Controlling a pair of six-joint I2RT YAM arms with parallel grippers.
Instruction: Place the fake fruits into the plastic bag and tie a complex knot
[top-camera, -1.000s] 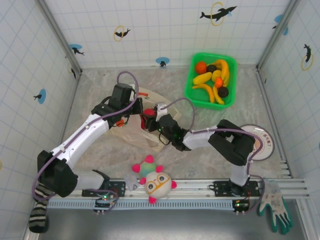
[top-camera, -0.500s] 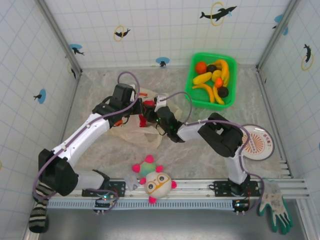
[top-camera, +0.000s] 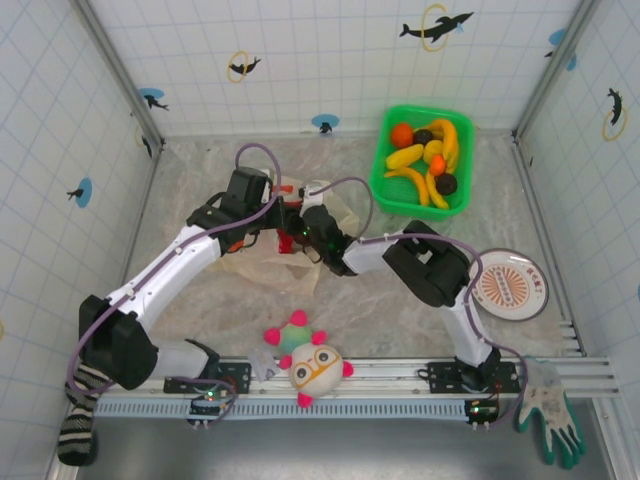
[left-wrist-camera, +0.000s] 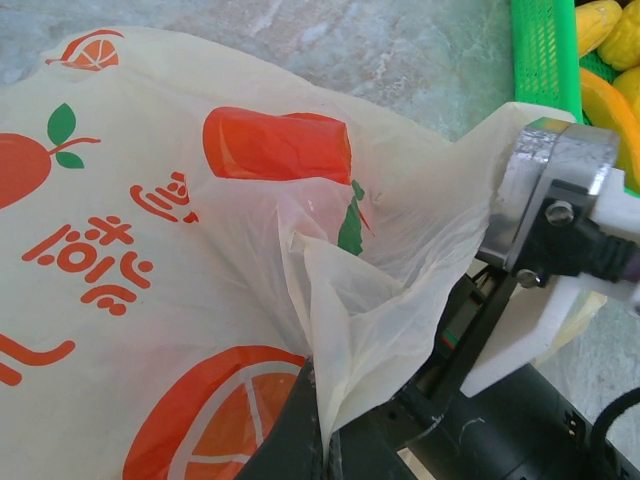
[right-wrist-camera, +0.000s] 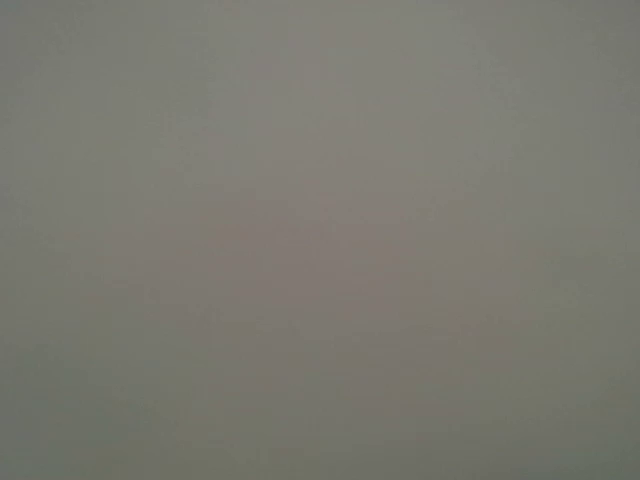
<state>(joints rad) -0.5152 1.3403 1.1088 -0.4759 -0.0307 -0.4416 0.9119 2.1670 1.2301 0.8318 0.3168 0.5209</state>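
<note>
Left hand (left-wrist-camera: 322, 442) pinches thin, crinkled, translucent plastic bag (left-wrist-camera: 150, 250).

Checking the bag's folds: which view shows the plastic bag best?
Left wrist: the plastic bag up close, print and folds clear. From top external the arms cover most of it; right wrist is too blurred to tell.

Plastic bag (top-camera: 262, 270) on the table (top-camera: 380, 312) left of centre, basket (top-camera: 378, 181) behind and to its right, fake fruits (top-camera: 405, 157) in the basket, plate (top-camera: 510, 288) at right, plush ball (top-camera: 315, 368) at near edge before the bag, glove (top-camera: 550, 415) at near right corner.
</note>
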